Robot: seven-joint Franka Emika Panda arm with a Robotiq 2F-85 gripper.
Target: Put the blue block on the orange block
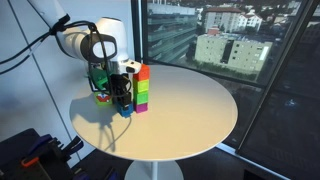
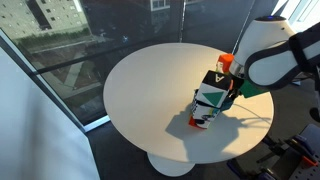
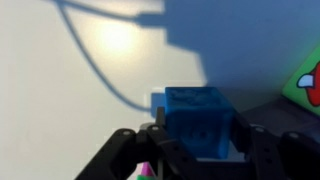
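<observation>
The blue block sits between my gripper's two black fingers in the wrist view, and both fingers are closing on its sides. In an exterior view the blue block is at table level under the gripper, right beside a stack of blocks. The orange block is on top of that stack, above a magenta block and a green block. The orange block also shows in the exterior view from the opposite side, where the patterned cube toy hides most of the stack.
A round white table bears everything. A multicoloured patterned cube toy stands behind the gripper, and its green corner shows at the wrist view's right edge. A large window runs along the table's far side. The arm's cable shadow crosses the tabletop.
</observation>
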